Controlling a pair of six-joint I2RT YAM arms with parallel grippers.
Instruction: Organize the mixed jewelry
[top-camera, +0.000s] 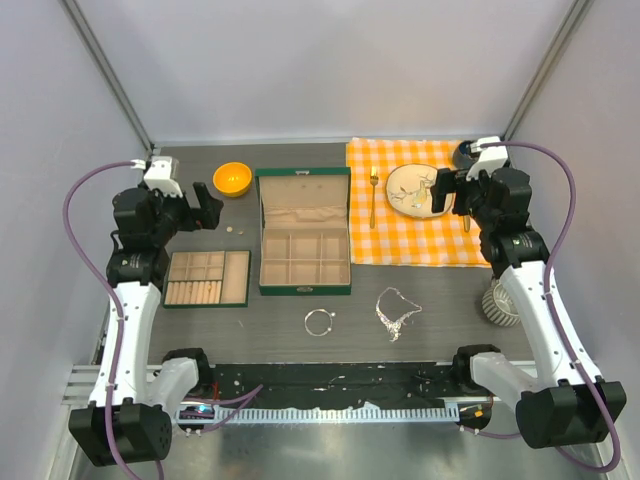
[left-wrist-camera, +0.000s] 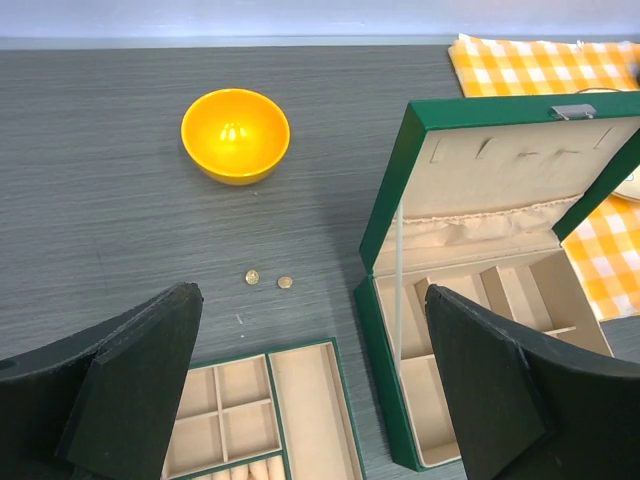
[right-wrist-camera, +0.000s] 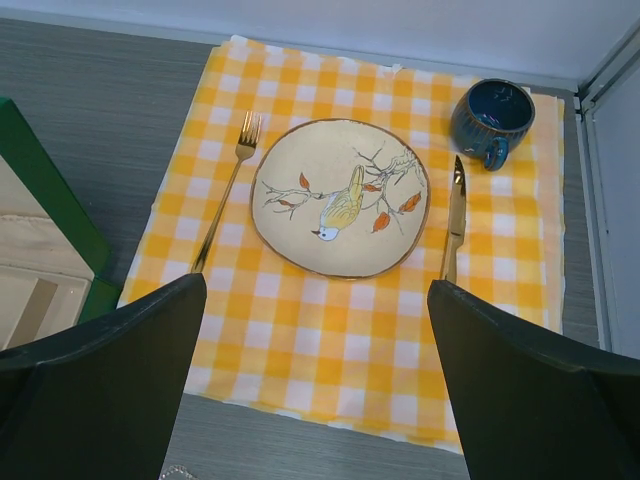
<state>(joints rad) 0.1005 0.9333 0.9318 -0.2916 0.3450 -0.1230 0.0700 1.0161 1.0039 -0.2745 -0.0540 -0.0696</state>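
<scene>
**No readable text anywhere**

We checked all three views and can't make out any lettering, brand, number or sign. The plate only carries a painted bird on a branch, no words.

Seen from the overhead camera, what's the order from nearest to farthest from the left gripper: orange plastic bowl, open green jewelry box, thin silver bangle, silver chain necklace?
From the left gripper, in the top view:
1. The orange plastic bowl, just behind it.
2. The open green jewelry box, to its right.
3. The thin silver bangle, front centre.
4. The silver chain necklace, farther right again.
</scene>
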